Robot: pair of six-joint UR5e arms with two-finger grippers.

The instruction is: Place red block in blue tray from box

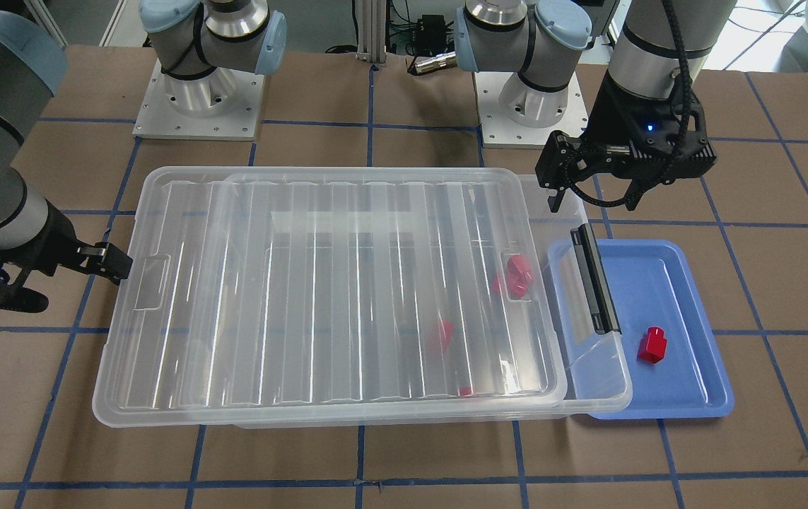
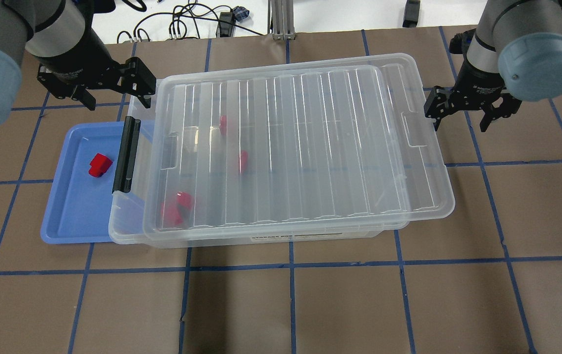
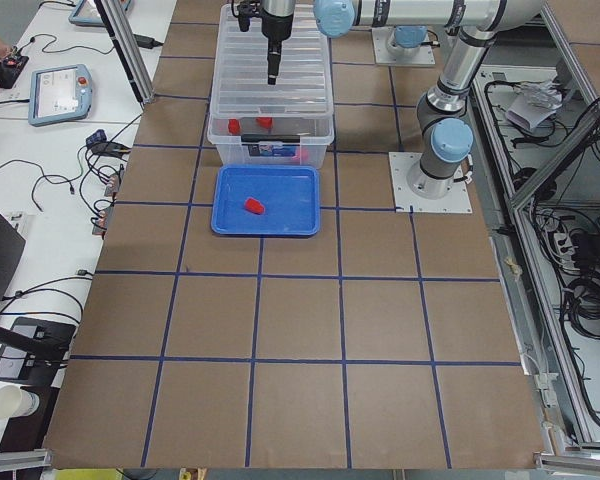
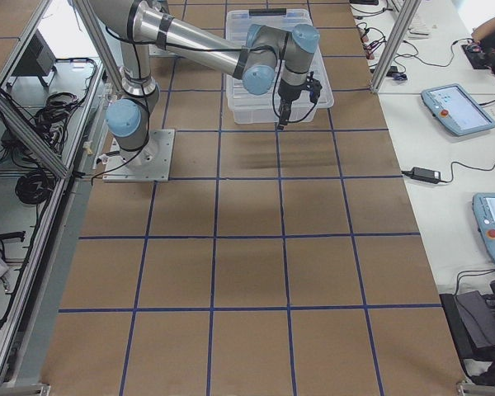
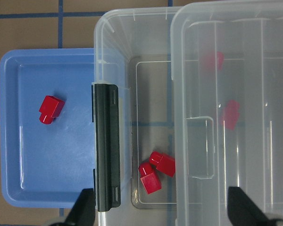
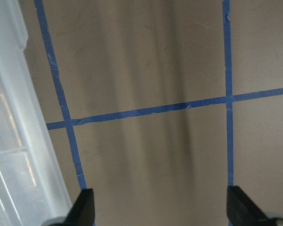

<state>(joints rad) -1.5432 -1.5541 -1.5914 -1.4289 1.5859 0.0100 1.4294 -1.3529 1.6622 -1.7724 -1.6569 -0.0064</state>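
Observation:
One red block (image 1: 652,345) lies in the blue tray (image 1: 693,396), free of any gripper; it also shows in the overhead view (image 2: 99,164) and the left wrist view (image 5: 50,108). The clear box (image 2: 128,236) overlaps the tray's edge, with its black latch (image 5: 107,146) over the tray. Its ribbed lid (image 2: 300,147) is slid toward my right, which leaves the latch end uncovered. Two more red blocks (image 5: 153,172) lie in that uncovered end. My left gripper (image 2: 116,101) hovers open and empty above it. My right gripper (image 2: 458,123) is open and empty beside the lid's far end.
Two other red pieces (image 5: 231,114) show blurred under the lid. The tray (image 2: 64,216) sits on brown table paper with a blue tape grid (image 6: 146,110). The arm bases (image 1: 198,106) stand behind the box.

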